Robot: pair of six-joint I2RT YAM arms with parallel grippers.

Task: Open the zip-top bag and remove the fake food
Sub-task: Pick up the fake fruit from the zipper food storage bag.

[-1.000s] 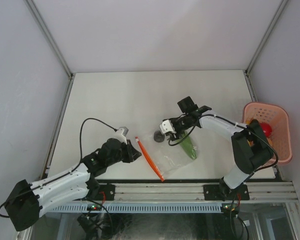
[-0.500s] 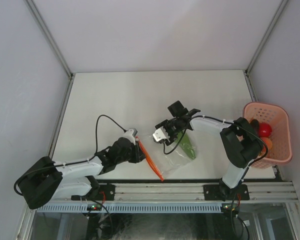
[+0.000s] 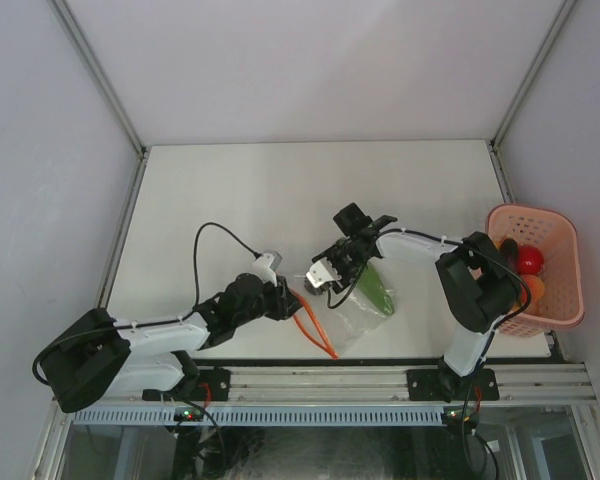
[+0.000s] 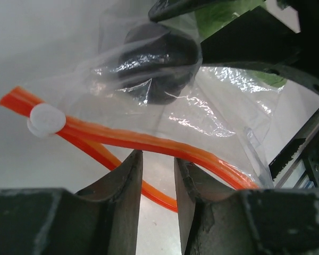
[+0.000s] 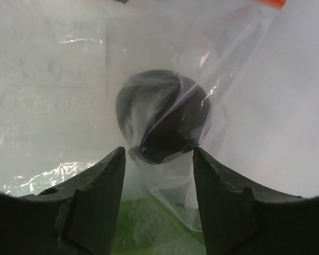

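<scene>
The zip-top bag [image 3: 358, 312] lies near the table's front edge, with its orange zip strip [image 3: 314, 327] at its left side. In the left wrist view the strip [image 4: 149, 142] is split into two strands and carries a white slider [image 4: 45, 119]. My left gripper [image 3: 282, 297] is narrowly open, its tips [image 4: 155, 159] just short of the upper strand, with the lower strand running under the gap. My right gripper [image 3: 332, 271] is open over the bag. A dark purple fake food [image 5: 162, 114] sits inside the plastic just beyond its tips [image 5: 159, 154]. A long green piece [image 3: 376, 291] lies in the bag.
A pink perforated basket [image 3: 565, 300] stands at the right edge and holds a red round piece [image 3: 530, 259] and an orange piece [image 3: 536, 288]. The metal rail [image 3: 320, 380] runs along the front edge. Grey walls close in the back and both sides.
My left gripper has moved right up to the zip strip, and the strip has bowed. My right gripper has shifted left and down over the dark purple piece.
</scene>
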